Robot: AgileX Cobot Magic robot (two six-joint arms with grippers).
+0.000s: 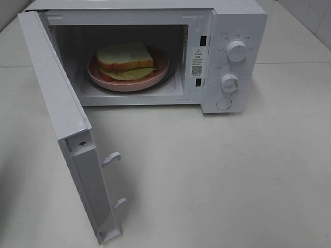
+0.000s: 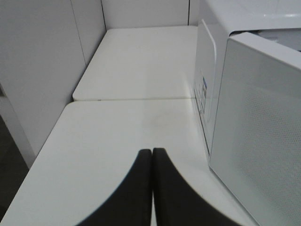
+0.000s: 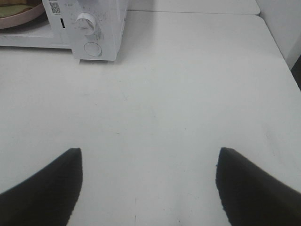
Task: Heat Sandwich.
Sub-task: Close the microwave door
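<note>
A pale white table (image 1: 232, 181) meets a second tabletop (image 2: 141, 61) at a seam — plain whitish wall panels (image 2: 37, 70) stand alongside, under soft even light.

A white sticker (image 1: 197, 62) on the microwave's (image 1: 240, 23) front frame, beside the control panel, shows a warning triangle, small unreadable print and a QR code. Markings around the upper dial (image 1: 237, 50) and lower dial (image 1: 229, 82) are illegible. A side label (image 2: 201, 94) is too blurred to read.

The microwave (image 1: 232, 31) is unblocked in front; its door (image 1: 51, 88) is swung wide, jutting forward at the left. Bare counter (image 1: 217, 175) is spread before it; inside, room is taken by the sandwich (image 1: 124, 56).
</note>
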